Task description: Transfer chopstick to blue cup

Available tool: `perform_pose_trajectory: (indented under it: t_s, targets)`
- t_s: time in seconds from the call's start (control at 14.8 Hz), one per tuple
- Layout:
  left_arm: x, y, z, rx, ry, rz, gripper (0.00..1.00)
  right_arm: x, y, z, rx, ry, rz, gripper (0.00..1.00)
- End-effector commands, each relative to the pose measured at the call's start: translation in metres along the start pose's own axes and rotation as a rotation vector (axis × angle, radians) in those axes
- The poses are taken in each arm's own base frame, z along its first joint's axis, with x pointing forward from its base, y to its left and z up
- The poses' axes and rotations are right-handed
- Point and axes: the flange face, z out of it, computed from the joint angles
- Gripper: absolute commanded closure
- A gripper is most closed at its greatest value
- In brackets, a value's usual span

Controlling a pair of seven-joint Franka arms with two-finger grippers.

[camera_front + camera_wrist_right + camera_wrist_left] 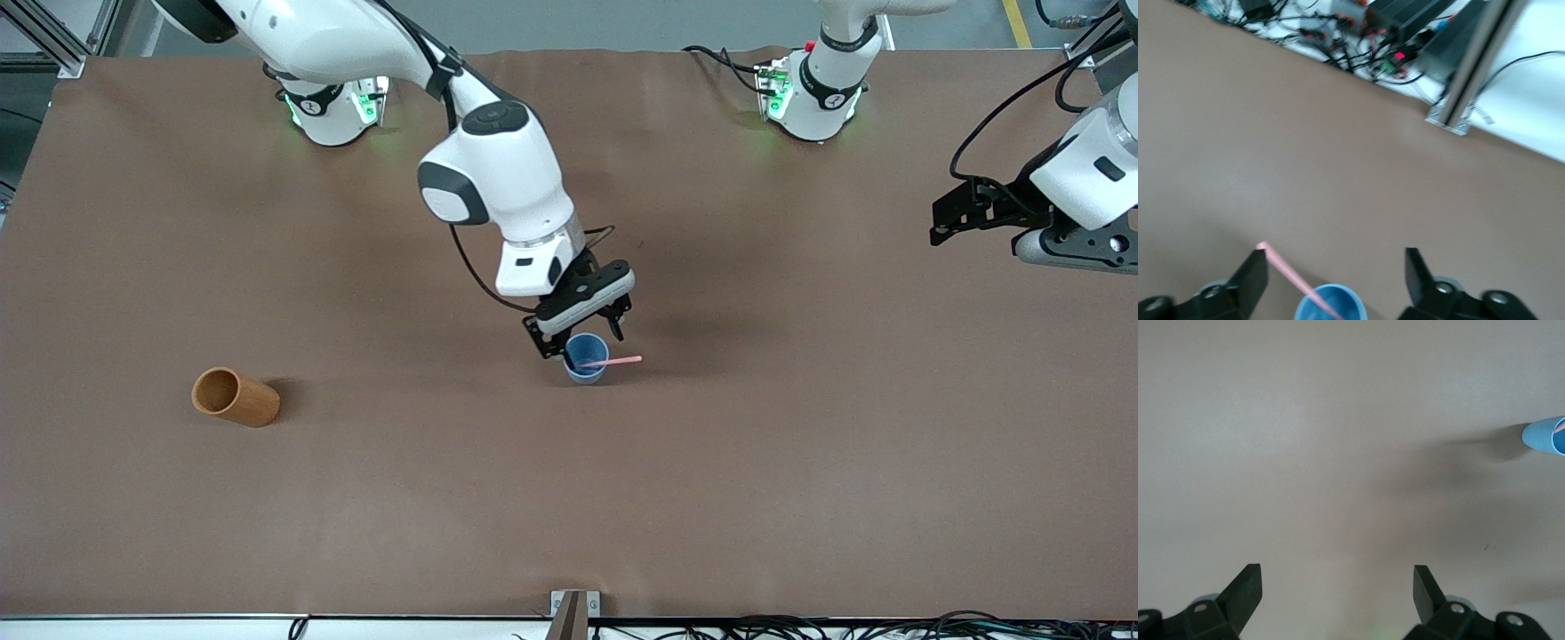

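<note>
The blue cup (pixel 586 358) stands upright near the middle of the table. The pink chopstick (pixel 613 362) rests in it, leaning over the rim toward the left arm's end. My right gripper (pixel 590 342) is open and empty just above the cup. The right wrist view shows the cup (pixel 1331 303) and the chopstick (pixel 1288 270) between the spread fingers (pixel 1251 280). My left gripper (pixel 938 218) is open and empty, waiting over the left arm's end of the table. Its wrist view shows the cup (pixel 1545 435) at the frame edge.
An orange-brown cylindrical cup (pixel 236 397) stands upright toward the right arm's end of the table. A metal bracket (pixel 574 609) sits at the table edge nearest the front camera, with cables along that edge.
</note>
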Motion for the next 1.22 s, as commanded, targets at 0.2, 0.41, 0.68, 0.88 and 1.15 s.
perform_pose_trajectory:
  t_s: [0.2,0.41,0.68,0.88,1.15]
  targets:
    - [0.005,0.002,-0.006,0.008,0.018,0.005,0.0,0.021,0.078,-0.104,-0.188,-0.117,0.132,0.0]
    - [0.005,0.008,-0.005,0.009,0.016,0.011,0.0,0.02,0.142,-0.146,-0.192,-0.223,0.317,0.0]
    - [0.006,0.008,-0.005,0.011,0.018,0.015,0.0,0.008,0.221,-0.185,-0.268,-0.321,0.431,0.0]
    - [0.006,0.007,-0.005,0.011,0.021,0.014,0.0,-0.007,0.278,-0.215,-0.281,-0.388,0.46,0.0]
    - [0.006,0.007,-0.004,0.018,0.019,0.015,0.0,-0.033,0.35,-0.261,-0.212,-0.453,0.51,0.0]
